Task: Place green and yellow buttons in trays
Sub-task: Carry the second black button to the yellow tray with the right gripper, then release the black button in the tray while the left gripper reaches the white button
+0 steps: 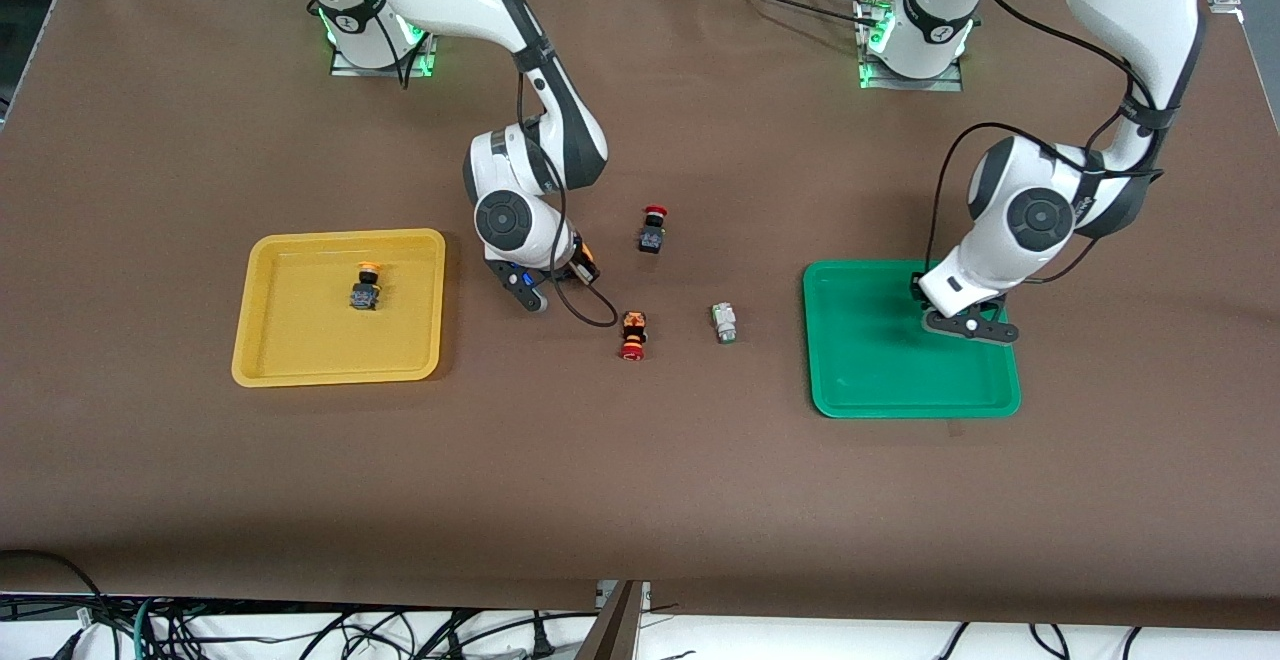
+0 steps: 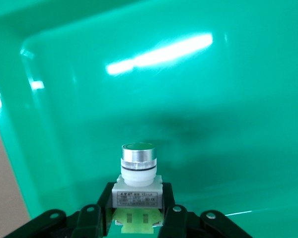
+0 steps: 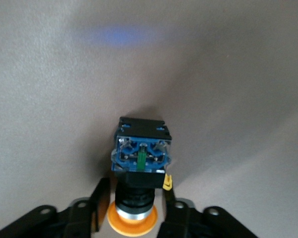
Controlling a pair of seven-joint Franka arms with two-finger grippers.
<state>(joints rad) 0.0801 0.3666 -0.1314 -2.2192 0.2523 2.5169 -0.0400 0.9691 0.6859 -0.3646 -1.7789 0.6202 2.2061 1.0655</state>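
My left gripper (image 1: 968,325) is over the green tray (image 1: 880,370), shut on a white-bodied green button (image 2: 137,171); the tray floor (image 2: 213,99) fills the left wrist view. My right gripper (image 1: 558,280) is low over the table between the yellow tray (image 1: 300,360) and the loose switches, closing on a dark-bodied yellow button (image 3: 141,158) with its orange cap toward the wrist. A second yellow button (image 1: 365,287) lies in the yellow tray. A second green button (image 1: 725,323) lies on the table between the trays.
A black switch with a red cap (image 1: 651,230) stands on the table close to the right gripper. An orange-bodied switch with a red cap (image 1: 632,334) lies nearer the front camera, beside the loose green button.
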